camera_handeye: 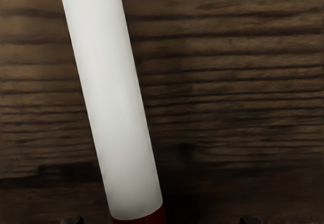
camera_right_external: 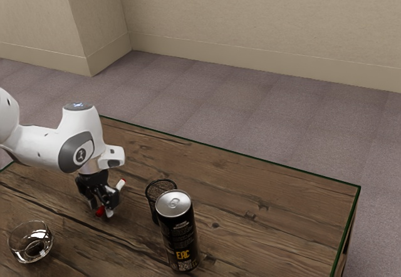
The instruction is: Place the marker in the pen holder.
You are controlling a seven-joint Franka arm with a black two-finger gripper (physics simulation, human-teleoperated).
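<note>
Am holding the gripper (camera_right_external: 103,212) low over the wooden table (camera_right_external: 263,189), just beside the marker (camera_right_external: 120,184). Am looking carefully at the gripper, but am not managing to tell its state: spread, pressed together, or pinching the marker. Am seeing the marker in a slanting position at the gripper, with 1 red end low down and the other red end reaching out past the gripper, on the side of the pen holder (camera_right_external: 152,204). In the wrist view, am finding its white body large and close against the dark wood, with a red part beginning at 1 end. Am not being able to say if touching the table or lifted from it.

Am finding the marker outside the pen holder, with some table between. Am seeing the pen holder upright, black, of mesh, with a round open top. Am looking at it from behind the can (camera_right_external: 180,236) in the exterior view, so am seeing it only partly. Am not managing to tell if touching the can or standing a little apart. Am noticing the can upright too, black with a silver top and yellow letters "EAC". At the exterior view's left, am seeing a clear glass bowl (camera_right_external: 29,250) on the table, well apart from the pen holder. Past the table, am seeing grey carpet (camera_right_external: 238,101) and a beige wall (camera_right_external: 250,20).
</note>
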